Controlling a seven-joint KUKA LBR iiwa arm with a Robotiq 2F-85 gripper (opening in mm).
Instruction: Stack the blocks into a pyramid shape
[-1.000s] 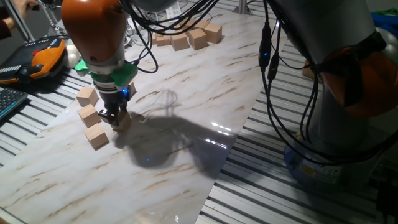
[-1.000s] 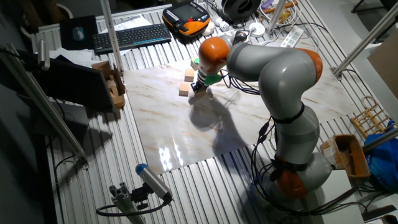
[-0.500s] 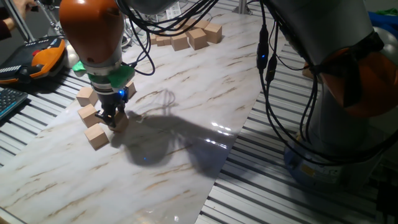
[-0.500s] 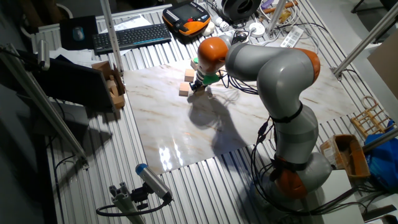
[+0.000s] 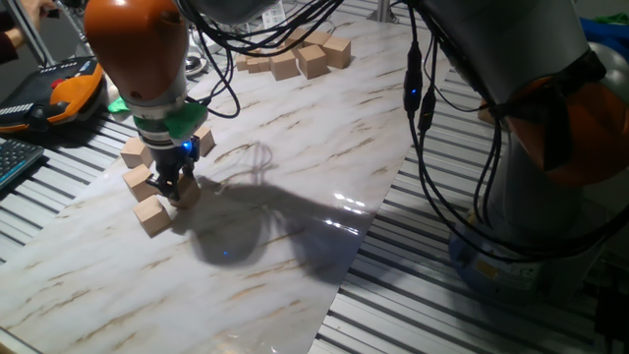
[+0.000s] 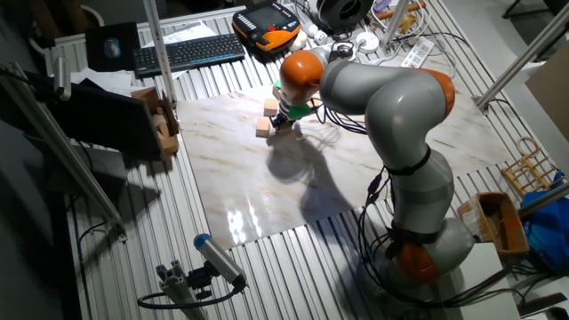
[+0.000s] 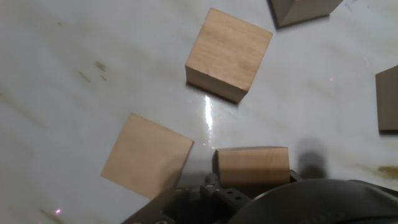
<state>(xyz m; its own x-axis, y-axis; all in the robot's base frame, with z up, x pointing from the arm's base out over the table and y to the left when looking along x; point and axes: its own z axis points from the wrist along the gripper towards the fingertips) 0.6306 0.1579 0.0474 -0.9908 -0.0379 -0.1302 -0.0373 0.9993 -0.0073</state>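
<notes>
Blocks lie in two groups on the marble-patterned surface (image 5: 295, 167): a loose cluster near the gripper (image 5: 175, 189) at the left, and a second bunch (image 5: 300, 57) well apart at the far edge. In the fixed view, three cubes sit in a rough line beside the gripper: far one (image 5: 137, 151), middle one (image 5: 139, 180), near one (image 5: 153, 215). No pyramid tier stands yet; all visible cubes rest singly on the surface.

Hand view: a block (image 7: 253, 164) sits between the fingers, so the gripper appears closed on it, low over the surface. Two neighbours are close, one (image 7: 148, 155) just beside the held block, another (image 7: 229, 54) further ahead.

Judgement on the step: this looks like placement of a base-row block. To do it well, bring the held cube's face parallel to the neighbour's side and set it down flat before release. The neighbour lies rotated relative to the held block, so a corner contact could shove it askew. Opening should be straight and followed by a vertical lift, so the fingers do not drag the row.
</notes>
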